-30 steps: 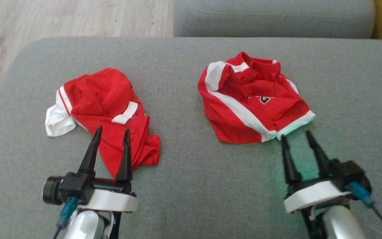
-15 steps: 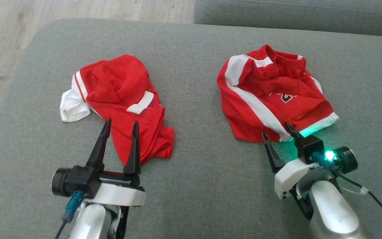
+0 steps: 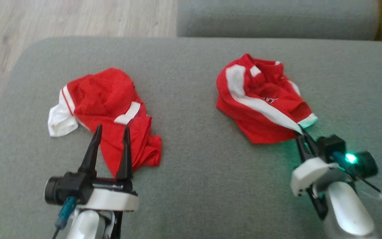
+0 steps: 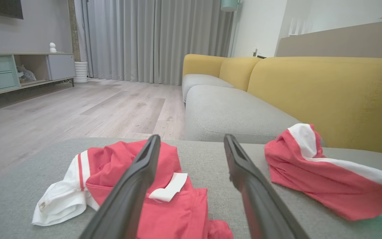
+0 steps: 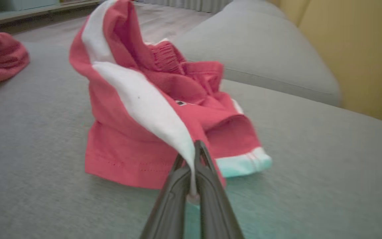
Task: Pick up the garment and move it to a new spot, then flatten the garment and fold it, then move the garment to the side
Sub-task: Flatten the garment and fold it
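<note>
A crumpled red garment with white stripes [image 3: 260, 103] [image 5: 151, 99] [image 4: 323, 179] lies on the right of the grey cushion [image 3: 191, 186]. My right gripper [image 3: 301, 132] [image 5: 194, 149] is shut on its near white-striped hem, and the cloth is drawn up toward the fingers. A second red and white garment [image 3: 108, 109] [image 4: 164, 186] lies crumpled on the left. My left gripper [image 3: 111, 131] [image 4: 191, 142] hovers open over its near edge, holding nothing.
The cushion's rounded left edge drops to a pale wooden floor [image 3: 45, 20]. Another grey seat [image 3: 277, 16] lies beyond, with a yellow sofa back [image 4: 327, 89] to the right. A green light glows on my right wrist [image 3: 350, 158].
My right gripper went forward to the garment's hem, shut on it and now pulls the cloth up and back. The left gripper has stayed put. The camera swayed.
</note>
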Available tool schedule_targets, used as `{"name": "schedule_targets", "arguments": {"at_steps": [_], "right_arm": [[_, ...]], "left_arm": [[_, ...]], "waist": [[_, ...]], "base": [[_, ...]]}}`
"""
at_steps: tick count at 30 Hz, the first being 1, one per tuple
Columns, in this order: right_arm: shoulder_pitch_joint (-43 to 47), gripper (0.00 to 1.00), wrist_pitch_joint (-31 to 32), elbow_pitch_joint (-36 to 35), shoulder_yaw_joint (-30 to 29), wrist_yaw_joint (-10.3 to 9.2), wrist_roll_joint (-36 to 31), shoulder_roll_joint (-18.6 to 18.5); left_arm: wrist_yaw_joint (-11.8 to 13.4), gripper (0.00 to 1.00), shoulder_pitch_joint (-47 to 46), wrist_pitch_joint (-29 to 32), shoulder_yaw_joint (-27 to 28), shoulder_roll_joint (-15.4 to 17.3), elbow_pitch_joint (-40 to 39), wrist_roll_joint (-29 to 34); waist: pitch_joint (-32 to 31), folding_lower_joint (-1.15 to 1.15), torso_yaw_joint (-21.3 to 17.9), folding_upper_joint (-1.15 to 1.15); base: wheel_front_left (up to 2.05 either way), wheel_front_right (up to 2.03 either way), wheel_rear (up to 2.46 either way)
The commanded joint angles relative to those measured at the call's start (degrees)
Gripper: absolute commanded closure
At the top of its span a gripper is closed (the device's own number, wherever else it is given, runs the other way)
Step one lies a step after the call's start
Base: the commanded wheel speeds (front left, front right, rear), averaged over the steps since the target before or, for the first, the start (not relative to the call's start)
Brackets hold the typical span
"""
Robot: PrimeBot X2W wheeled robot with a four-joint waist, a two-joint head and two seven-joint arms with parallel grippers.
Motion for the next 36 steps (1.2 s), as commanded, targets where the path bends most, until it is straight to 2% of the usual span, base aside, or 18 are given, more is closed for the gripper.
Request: {"name": "schedule_targets", "arguments": {"at_steps": [1,6,10,13,16,17,18,19,24,30,36], "right_arm": [[0.39,1.00,-0.25,-2.49,0.48,-0.04,-0.77,-0.16],[5.38,1.00,3.53,-12.63,-6.78,-0.04,-6.61,-1.34],[8.73,1.00,7.52,-20.28,-10.30,-0.04,-8.67,-3.05],[10.67,1.00,9.98,-23.39,-12.71,-0.04,-9.83,-3.65],[11.62,1.00,10.96,-25.50,-14.40,-0.04,-9.81,-2.64],[11.88,0.97,11.16,-25.85,-14.50,-0.04,-9.20,-2.11],[12.08,0.20,11.26,-26.20,-14.77,-0.04,-8.61,-1.64],[12.41,0.00,11.51,-26.36,-14.84,-0.04,-8.19,-1.26],[13.21,0.00,10.20,-27.63,-12.61,-0.04,-3.06,-0.25],[14.02,0.00,4.31,-28.83,-4.62,-0.04,11.78,-0.18],[14.22,0.00,0.58,-27.96,-1.69,-0.04,17.41,-0.17]], "left_arm": [[-0.27,0.00,-0.53,-0.30,2.09,0.10,-1.59,0.58],[-0.43,0.00,1.08,-0.30,2.84,-0.23,-2.06,0.61],[-0.53,0.00,1.48,-0.30,2.65,-0.77,-2.93,0.47],[-0.59,0.00,1.36,-0.30,2.20,-1.07,-3.09,0.49],[-0.48,0.00,1.29,-0.30,2.16,-1.25,-3.08,0.48],[-0.47,0.00,1.30,-0.30,2.21,-1.29,-3.05,0.46],[-0.50,0.00,1.25,-0.30,2.22,-1.32,-2.98,0.49],[-0.57,0.00,1.16,-0.30,2.20,-1.34,-2.87,0.54],[-0.77,0.00,0.78,-0.30,2.56,-1.41,-2.66,0.76],[-1.17,0.00,0.07,-0.30,2.66,-1.46,-2.30,1.14],[-1.25,0.00,-0.55,-0.30,2.25,-1.55,-2.36,1.19]], "waist": [[-2.15,0.00,-2.03,0.00],[-5.50,0.00,-4.94,0.00],[-6.17,0.00,-6.24,0.00],[-6.10,0.00,-6.64,0.00],[-5.95,0.00,-7.12,0.00],[-5.85,0.00,-7.30,0.00],[-5.71,0.00,-7.42,0.00],[-5.62,0.00,-7.51,0.00],[-5.29,0.00,-8.28,0.00],[-5.09,0.00,-8.94,0.00],[-4.64,0.00,-8.90,0.00]], "base": [[0.00,0.00,0.00],[0.00,0.00,0.00],[0.00,0.00,0.00],[0.00,0.00,0.00],[0.00,0.00,0.00],[0.00,0.00,0.00],[0.00,0.00,0.00],[0.00,0.00,0.00],[0.00,0.00,0.00],[0.00,0.00,0.00],[0.00,0.00,0.00]]}}
